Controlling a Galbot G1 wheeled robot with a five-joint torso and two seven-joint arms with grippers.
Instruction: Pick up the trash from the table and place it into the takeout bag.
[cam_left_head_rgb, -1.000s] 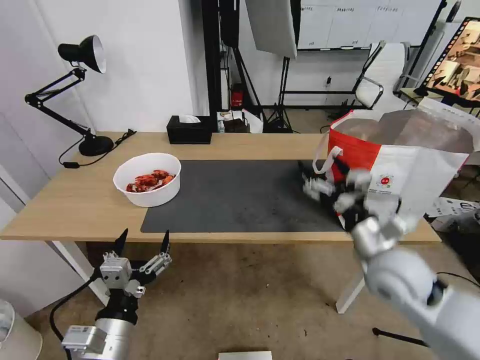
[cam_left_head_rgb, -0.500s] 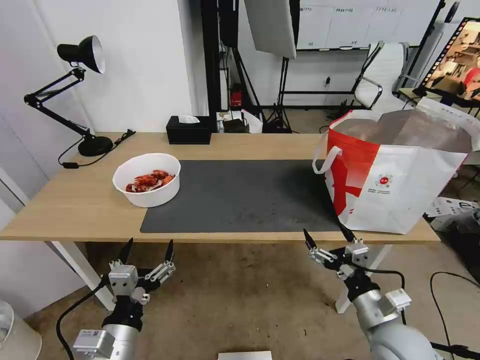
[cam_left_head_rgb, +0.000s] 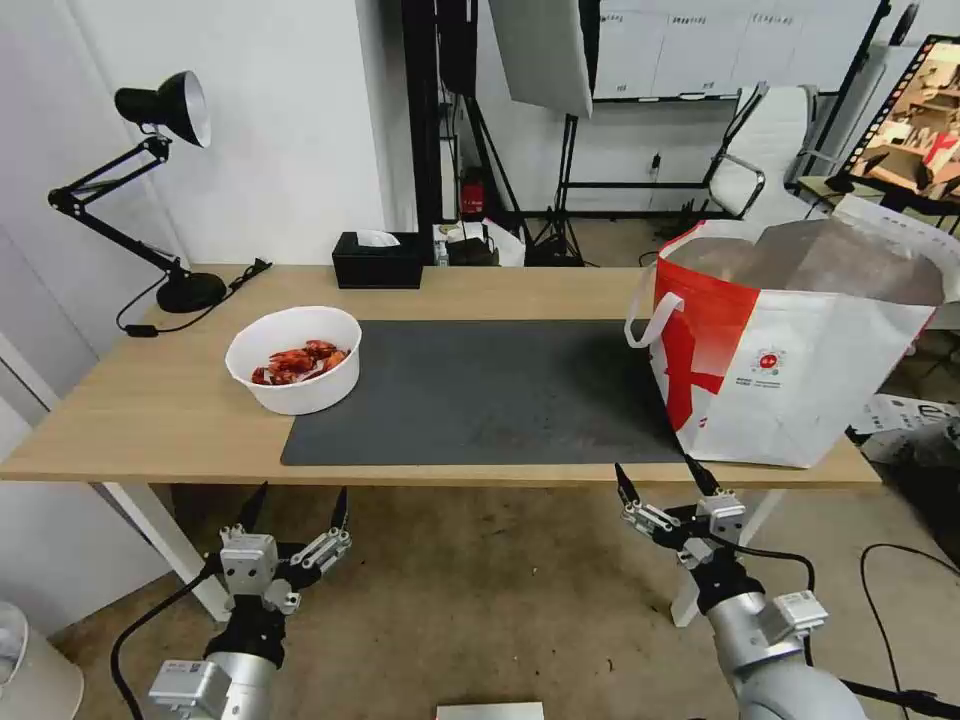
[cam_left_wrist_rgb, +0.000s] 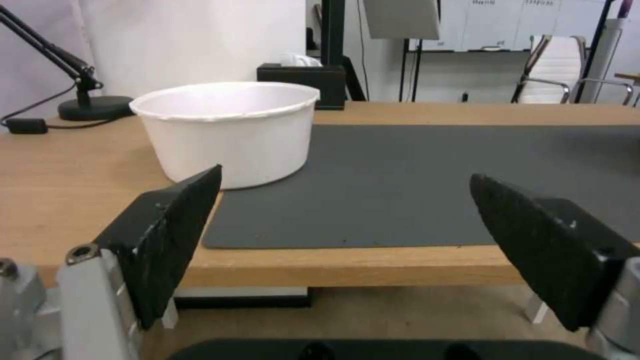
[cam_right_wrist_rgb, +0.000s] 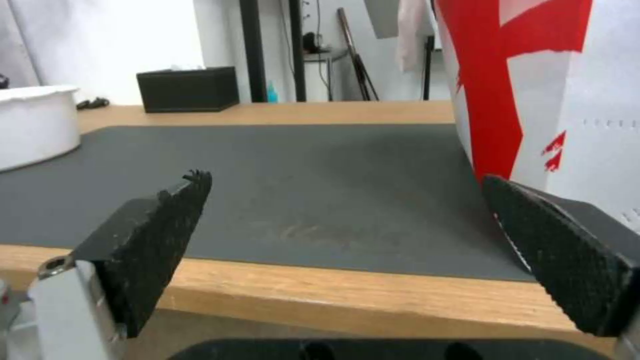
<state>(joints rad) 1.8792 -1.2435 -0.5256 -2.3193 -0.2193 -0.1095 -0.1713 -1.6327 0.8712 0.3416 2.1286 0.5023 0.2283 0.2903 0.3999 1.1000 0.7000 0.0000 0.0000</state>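
So the only trash I can spot out on the worktop (cam_left_head_rgb: 150, 410) is one white bowl of red crayfish shells (cam_left_head_rgb: 294, 358), sitting toward the left end, with its right side just overlapping the left edge of the dark grey mat (cam_left_head_rgb: 480, 390). The one takeout bag (cam_left_head_rgb: 790, 350) stands open at the right end, partly on the mat's right edge, foil lining showing, one white loop handle (cam_left_head_rgb: 650, 318) hanging toward the mat.

My read: this is a between-picks step. Both grippers hover in front of the front edge of the worktop, holding nothing. The left gripper (cam_left_head_rgb: 293, 510) is near the front-left part, jaws spread wide, pointing forward at the bowl; in its wrist view the bowl (cam_left_wrist_rgb: 227, 132) sits just beyond the left finger. The right gripper (cam_left_head_rgb: 665, 482) is in front of the front edge right by the bag, jaws equally wide and empty.

Next move, I'd guess, is the left arm reaching over the edge and taking the bowl by its rim, kept level so the shells don't spill, then carrying it across to the bag.

Other stuff: one black tissue box (cam_left_head_rgb: 378, 260) at the back edge and one black desk lamp (cam_left_head_rgb: 165, 190) at the back-left corner.
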